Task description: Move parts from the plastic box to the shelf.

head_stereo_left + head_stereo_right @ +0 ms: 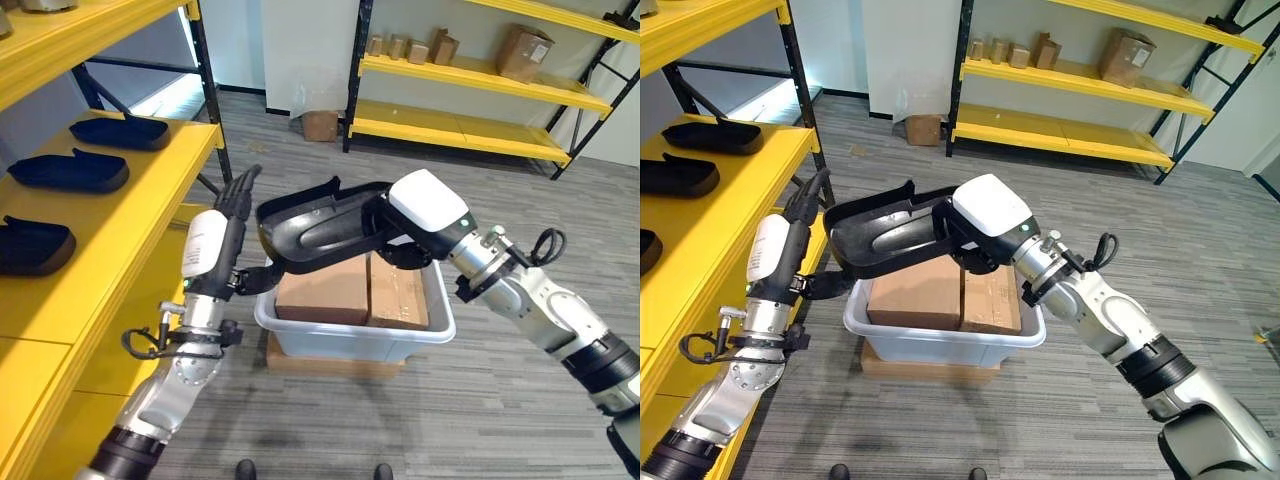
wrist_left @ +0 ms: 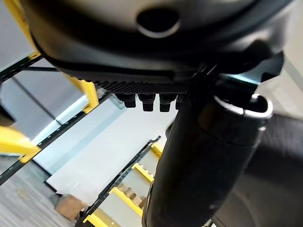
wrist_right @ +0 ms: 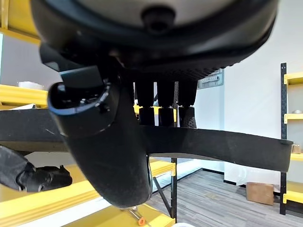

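My two eye views look down from my head at the floor before me, set slightly apart, so both share the white plastic box at centre, the black part lifted above it, the yellow shelf running along 9 o'clock and the far rack at 12 to 1 o'clock. My left wrist view sits very close behind my left robot hand, facing past its fingers toward the far rack and the wall. My right wrist view looks from just as near along my right robot hand, across the black part's edge toward the yellow shelf.
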